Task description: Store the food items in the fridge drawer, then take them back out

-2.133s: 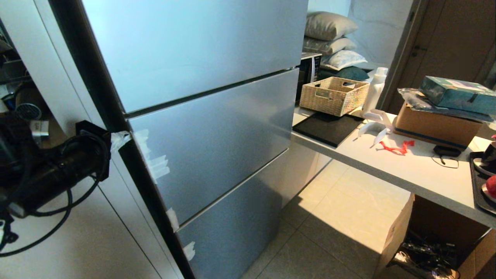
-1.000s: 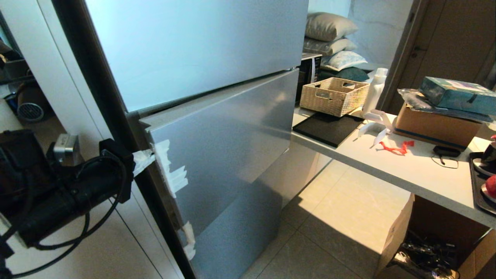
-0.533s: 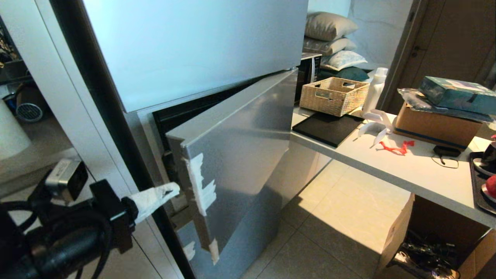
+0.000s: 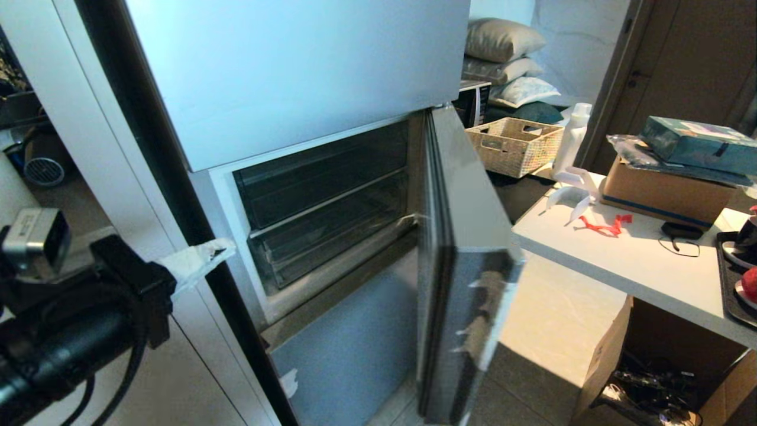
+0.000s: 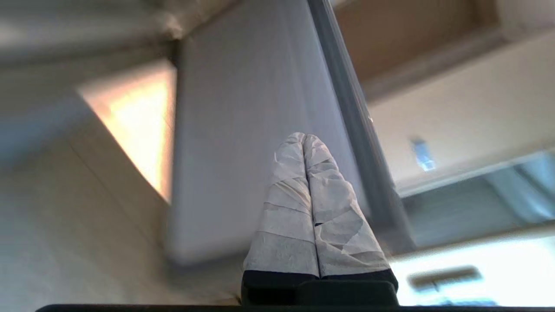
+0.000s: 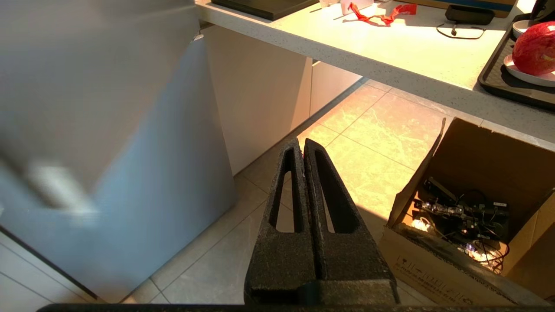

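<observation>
The silver-blue fridge's middle door [image 4: 467, 248] stands swung wide open to the right. Behind it the clear fridge drawer [image 4: 325, 239] sits pushed in, under another clear-fronted compartment [image 4: 319, 177]. I see nothing red inside it. My left gripper [image 4: 225, 253] [image 5: 303, 136], its fingers wrapped in white tape, is shut and empty, left of the opening and clear of the door. One red roundish food item [image 4: 750, 283] [image 6: 535, 47] lies on a white plate at the far right. My right gripper [image 6: 303, 141] hangs shut and empty over the floor.
The open door reaches toward the white counter [image 4: 621, 260]. On the counter are a wicker basket [image 4: 511, 145], a red ribbon scrap [image 4: 606, 225], a cardboard box [image 4: 662, 189] and the black tray [image 4: 728, 260] with the plate. An open carton [image 4: 650, 367] stands below.
The middle fridge door has swung from closed to wide open toward the right. My left gripper has come off the door's taped edge and drawn back to the left.
</observation>
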